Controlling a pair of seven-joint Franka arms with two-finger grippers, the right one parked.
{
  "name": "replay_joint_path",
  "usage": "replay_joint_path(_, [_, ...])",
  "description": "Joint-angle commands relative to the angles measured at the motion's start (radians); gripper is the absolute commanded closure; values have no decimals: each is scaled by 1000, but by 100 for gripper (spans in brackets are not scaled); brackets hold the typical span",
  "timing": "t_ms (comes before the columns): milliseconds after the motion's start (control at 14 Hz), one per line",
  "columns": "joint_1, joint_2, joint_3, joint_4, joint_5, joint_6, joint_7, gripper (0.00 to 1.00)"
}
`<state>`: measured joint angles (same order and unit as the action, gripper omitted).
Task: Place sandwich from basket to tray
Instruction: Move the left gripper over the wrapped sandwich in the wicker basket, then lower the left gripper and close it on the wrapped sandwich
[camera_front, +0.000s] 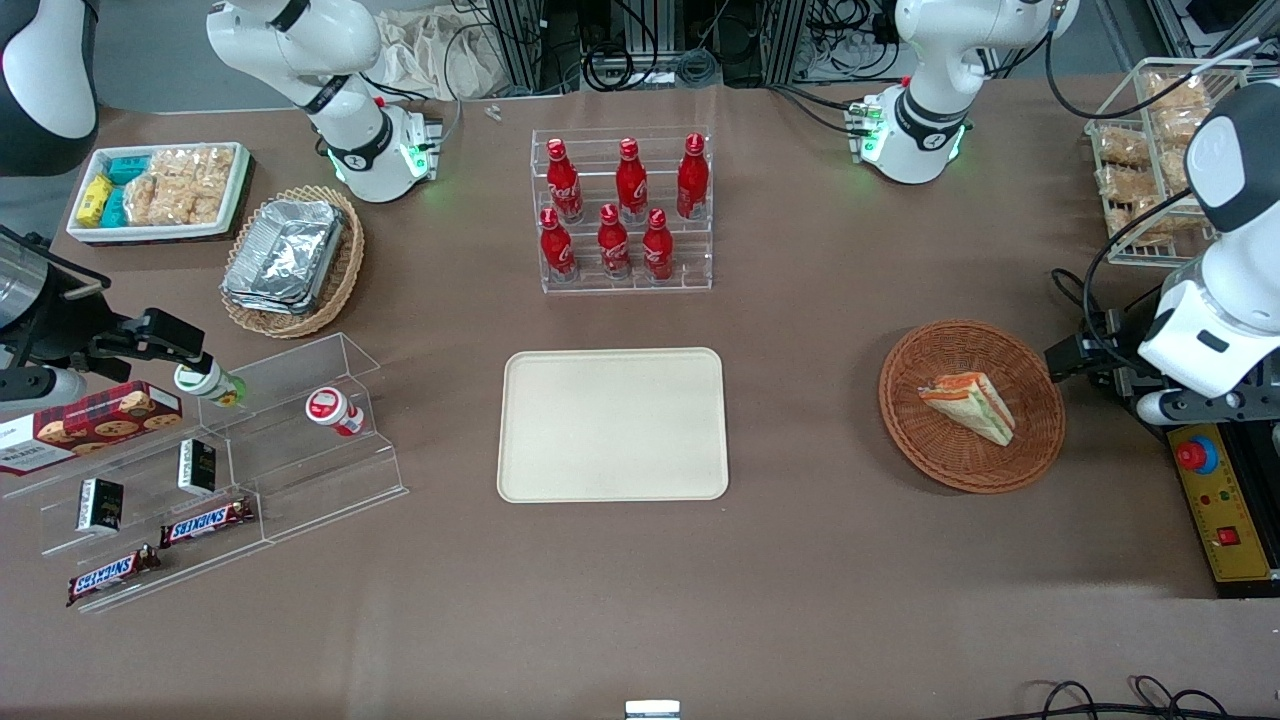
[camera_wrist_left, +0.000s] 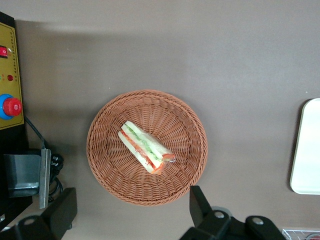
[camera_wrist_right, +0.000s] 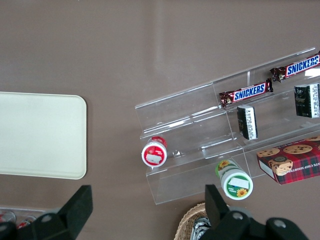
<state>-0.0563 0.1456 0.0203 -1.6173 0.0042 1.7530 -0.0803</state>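
We held our gripper (camera_wrist_left: 130, 217), fingers spread apart, high above the basket (camera_wrist_left: 102, 165), the sandwich (camera_wrist_left: 145, 147) lying diagonally across its fingers' line.

The sandwich (camera_wrist_left: 145, 147) lies on its side in the middle of the round reddish-brown wicker basket (camera_wrist_left: 107, 125), its green and red filling layers showing along the cut edge. The basket sits on a brown table (camera_wrist_left: 210, 55). The gripper (camera_wrist_left: 132, 212) hovers above the basket's rim with its two dark fingers (camera_wrist_left: 200, 205) spread wide apart, holding nothing. A rounded corner of the cream tray (camera_wrist_left: 307, 150) shows well apart from the basket. A yellow control box (camera_wrist_left: 10, 95) with a red button (camera_wrist_left: 12, 106) stands near the basket.
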Motion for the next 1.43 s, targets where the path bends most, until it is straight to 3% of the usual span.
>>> replay_joint_path(0, [-2,5,-2,27,-6,-65,-7,0])
replay_joint_path(357, [-25,6,-3,-16,5,-67,-183,0])
replay_joint_path(571, [-27,17,-3,-100,8,-24,-498,0])
replay_joint_path(857, [-25,11,-2,-257,31,146,-767,0])
replay_joint_path(1000, [-27,14,-2,-334,71,251,-858,0])
replay_joint_path(1357, [-20,60,3,-469,77,448,-1059,0])
